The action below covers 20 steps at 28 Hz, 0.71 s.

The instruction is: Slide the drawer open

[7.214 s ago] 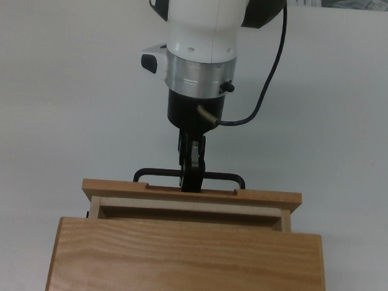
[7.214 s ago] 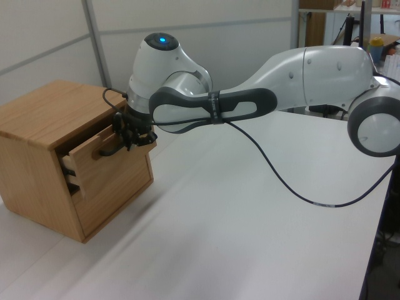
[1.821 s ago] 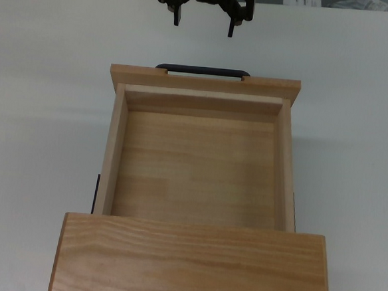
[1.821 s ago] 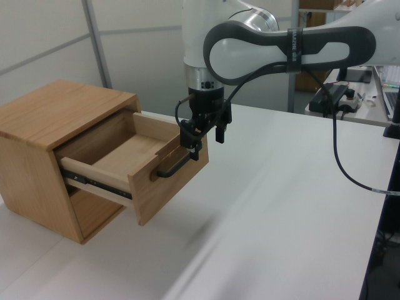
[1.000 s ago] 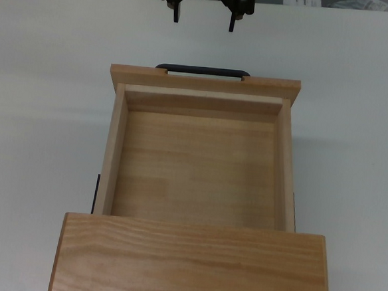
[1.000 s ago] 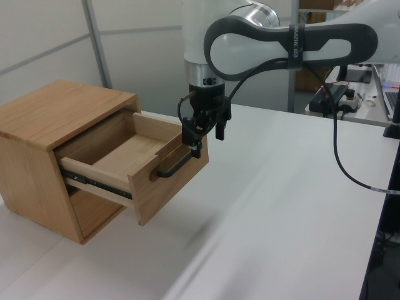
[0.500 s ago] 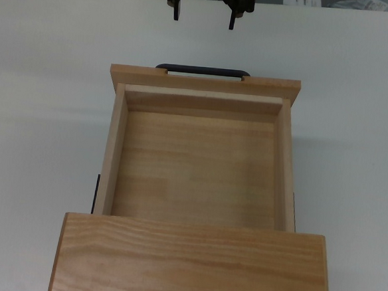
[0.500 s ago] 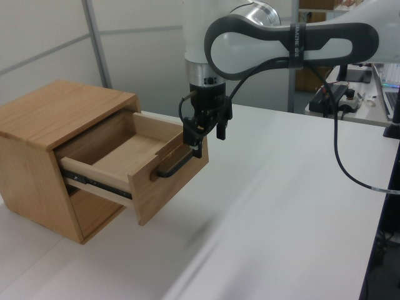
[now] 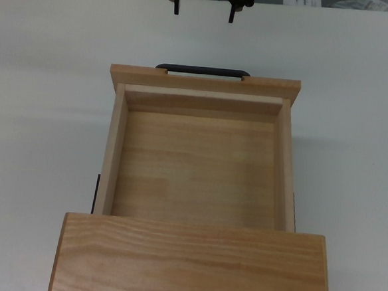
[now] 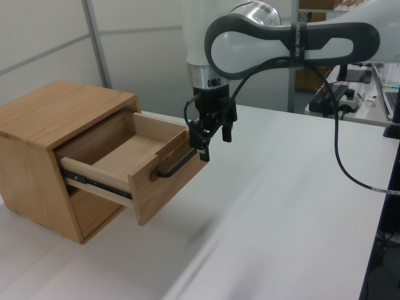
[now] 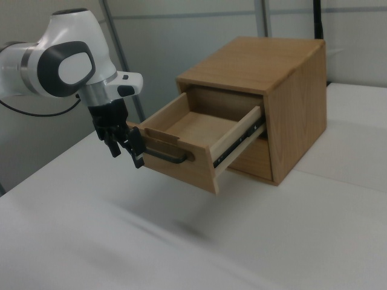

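The drawer (image 9: 196, 165) stands pulled far out of the wooden cabinet (image 9: 192, 262), and its inside is bare. Its black bar handle (image 9: 202, 71) sits on the front panel, free of any grip. My gripper (image 9: 203, 14) is open, at the top view's upper edge, apart from the handle. In the left view the gripper (image 10: 217, 142) hangs just above and to the right of the drawer's front panel (image 10: 169, 187) and handle (image 10: 178, 165). The right view has the gripper (image 11: 126, 154) at the left of the handle (image 11: 166, 157), holding nothing.
The cabinet (image 11: 266, 60) rests on a white table (image 9: 355, 130). A black cable (image 10: 337, 156) hangs from the arm over the table. Metal slide rails (image 10: 94, 181) show along the drawer's side. A wall and frame posts stand behind the cabinet.
Earlier my gripper was shut on the handle with the drawer barely out; the drawer has since slid wide open. In the last second the open gripper drew further away from the handle.
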{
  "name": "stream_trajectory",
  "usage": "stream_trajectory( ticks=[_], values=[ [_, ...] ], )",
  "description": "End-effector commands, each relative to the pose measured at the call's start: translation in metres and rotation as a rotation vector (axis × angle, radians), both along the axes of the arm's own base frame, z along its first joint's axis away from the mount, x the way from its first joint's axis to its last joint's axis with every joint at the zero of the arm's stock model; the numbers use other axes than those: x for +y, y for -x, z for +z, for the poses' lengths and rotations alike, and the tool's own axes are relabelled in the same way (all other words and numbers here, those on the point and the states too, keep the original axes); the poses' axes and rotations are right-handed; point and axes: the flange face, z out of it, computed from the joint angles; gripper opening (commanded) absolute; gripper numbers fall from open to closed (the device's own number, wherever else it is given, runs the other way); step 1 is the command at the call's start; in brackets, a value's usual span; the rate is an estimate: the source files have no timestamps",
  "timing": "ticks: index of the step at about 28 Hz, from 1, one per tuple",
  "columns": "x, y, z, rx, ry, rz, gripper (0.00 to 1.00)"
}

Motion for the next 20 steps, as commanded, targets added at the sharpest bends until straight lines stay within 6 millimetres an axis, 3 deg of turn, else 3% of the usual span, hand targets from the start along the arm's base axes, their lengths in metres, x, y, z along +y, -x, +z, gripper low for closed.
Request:
stream_trajectory(
  ticks=[1, 20],
  values=[
    [0.0014, 0.0057, 0.0087, 0.012, -0.004, 0.028, 1.0],
    [0.0018, 0.0063, 0.0083, 0.016, 0.0, 0.035, 1.0]
  ],
)
